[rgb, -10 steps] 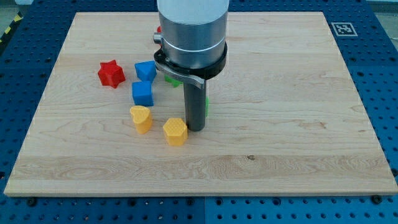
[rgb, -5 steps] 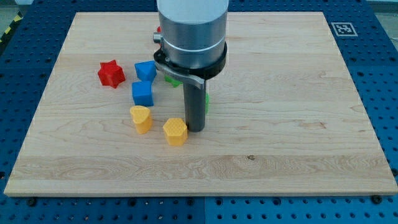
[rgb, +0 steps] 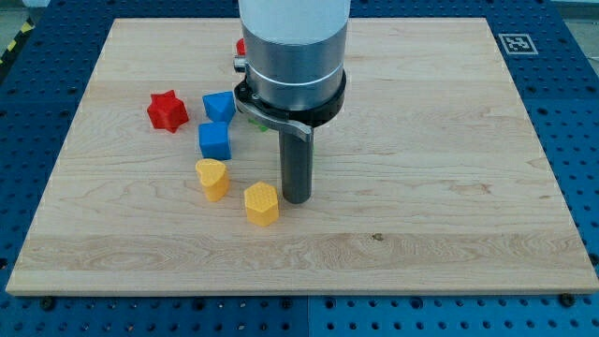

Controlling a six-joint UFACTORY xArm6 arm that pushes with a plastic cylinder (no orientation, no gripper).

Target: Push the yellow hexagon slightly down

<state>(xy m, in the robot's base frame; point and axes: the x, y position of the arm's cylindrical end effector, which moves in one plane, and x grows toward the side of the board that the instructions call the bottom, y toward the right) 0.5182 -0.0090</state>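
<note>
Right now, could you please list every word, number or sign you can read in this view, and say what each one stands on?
No readable words or numbers anywhere.
One sign only: a black-and-white square fiducial marker on the blue table surface, just right of the pale wooden board's top right corner; it carries a pattern, no text.
The coloured blocks and the arm carry no labels.

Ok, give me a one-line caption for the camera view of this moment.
My tip sits just right of the yellow hexagon on the wooden board, with blue, red and yellow blocks to the view's left.

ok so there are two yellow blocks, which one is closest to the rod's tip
The yellow hexagon, the lower and more rightward yellow block, sits just left of my tip. The other yellow block lies farther toward the view's left.
</note>
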